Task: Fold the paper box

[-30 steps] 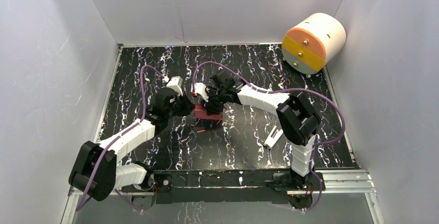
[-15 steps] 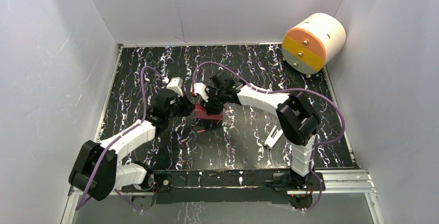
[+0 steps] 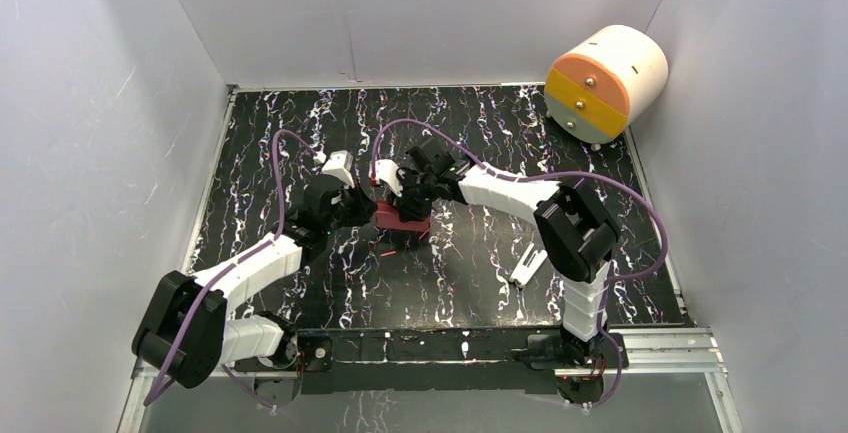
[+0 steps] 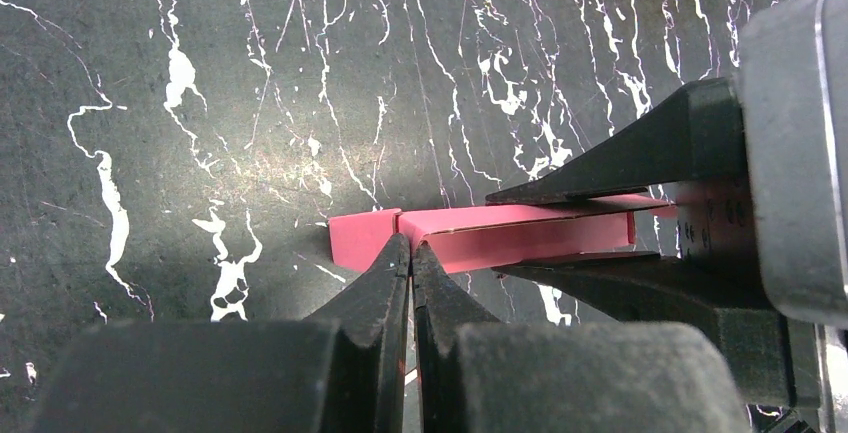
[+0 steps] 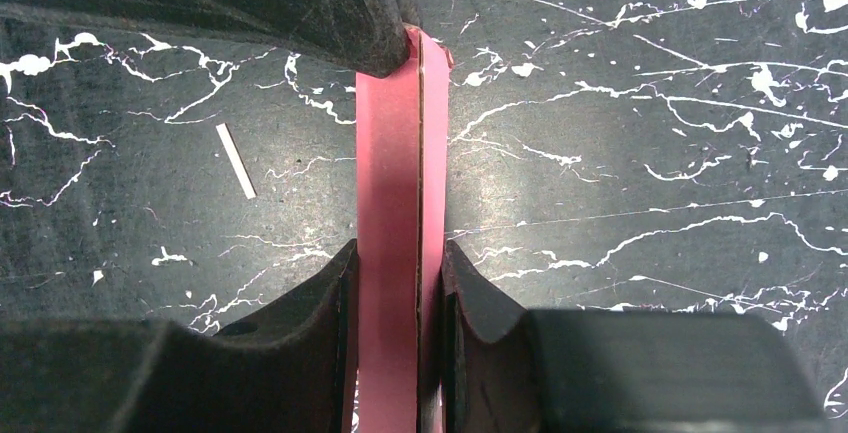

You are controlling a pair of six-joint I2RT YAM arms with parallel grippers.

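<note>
— Left wrist view first: what have you got?
— My left pincer (image 4: 410, 253) is pressed fully shut. Its matte black tips touch the near edge of the paper box (image 4: 500, 238), a flat oblong of smooth pink card with the white-veined black table (image 4: 200, 73) behind it.
— And rightward?
— My right pincer (image 5: 400, 258), part-open, clamps the box's thin sides mid-table.

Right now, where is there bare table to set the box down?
Bare: the far strip left of the cylinder; the near patch this side of the paper box, left of the white clip. Crowded: the centre, left gripper and right gripper both at the box.
</note>
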